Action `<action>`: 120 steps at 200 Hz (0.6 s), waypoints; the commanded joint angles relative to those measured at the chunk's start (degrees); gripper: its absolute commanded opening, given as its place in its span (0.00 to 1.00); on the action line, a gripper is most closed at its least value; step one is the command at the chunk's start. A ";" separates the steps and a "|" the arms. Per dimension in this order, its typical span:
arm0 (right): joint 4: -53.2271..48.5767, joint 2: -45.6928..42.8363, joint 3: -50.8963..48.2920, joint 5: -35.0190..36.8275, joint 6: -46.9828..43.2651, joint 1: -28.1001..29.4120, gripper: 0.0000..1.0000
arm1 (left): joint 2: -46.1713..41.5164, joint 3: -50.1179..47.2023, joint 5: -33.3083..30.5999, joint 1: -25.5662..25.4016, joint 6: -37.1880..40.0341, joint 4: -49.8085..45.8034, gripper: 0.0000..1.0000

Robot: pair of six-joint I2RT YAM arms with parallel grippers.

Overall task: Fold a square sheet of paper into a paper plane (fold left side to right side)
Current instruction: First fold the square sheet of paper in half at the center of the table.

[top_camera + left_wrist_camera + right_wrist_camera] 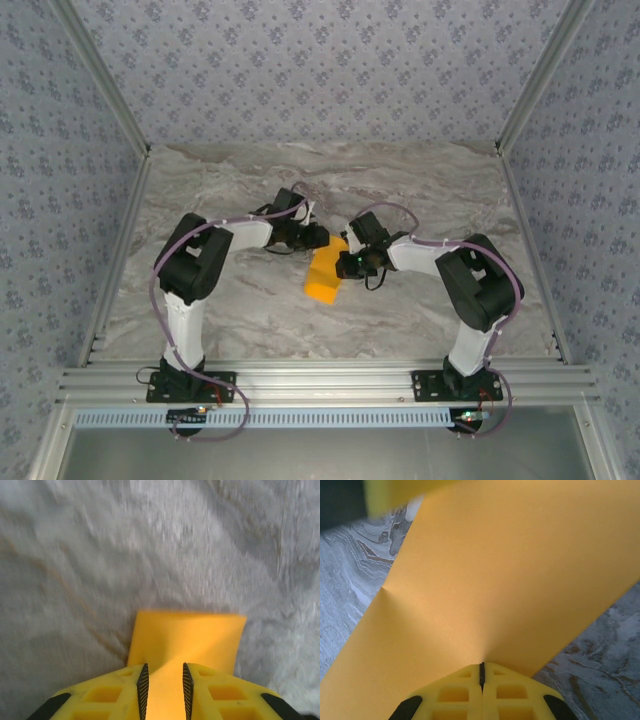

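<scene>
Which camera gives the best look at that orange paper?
Top external: the paper shows nearly whole there, its shape and edges clear. The left wrist view shows one end between parted jaws; the right wrist view, a close stretch cut off by the frame.

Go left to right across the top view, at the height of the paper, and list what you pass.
left arm → sheet of paper → right arm

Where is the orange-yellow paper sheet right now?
In the top view the paper sheet sits near the middle of the table, between both pincers: the right pincer is shut on one edge, the left pincer straddles another with open jaws.
</scene>
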 commanded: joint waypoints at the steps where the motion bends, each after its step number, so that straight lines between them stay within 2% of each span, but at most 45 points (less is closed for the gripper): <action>1: -10.80 4.23 -2.63 6.52 -1.39 0.19 0.02 | 2.74 3.01 -5.63 2.04 1.99 5.86 0.28; 61: -10.87 4.13 -2.61 6.43 -1.35 0.22 0.02 | 4.09 4.80 -5.36 2.11 1.81 5.81 0.28; 98: -10.89 4.22 -2.33 6.35 -1.26 0.26 0.02 | -1.82 1.13 -4.85 2.43 2.94 7.42 0.28; 120: -10.93 4.39 -2.31 6.55 -1.26 0.25 0.02 | -5.09 -1.77 -1.30 2.20 3.05 9.56 0.24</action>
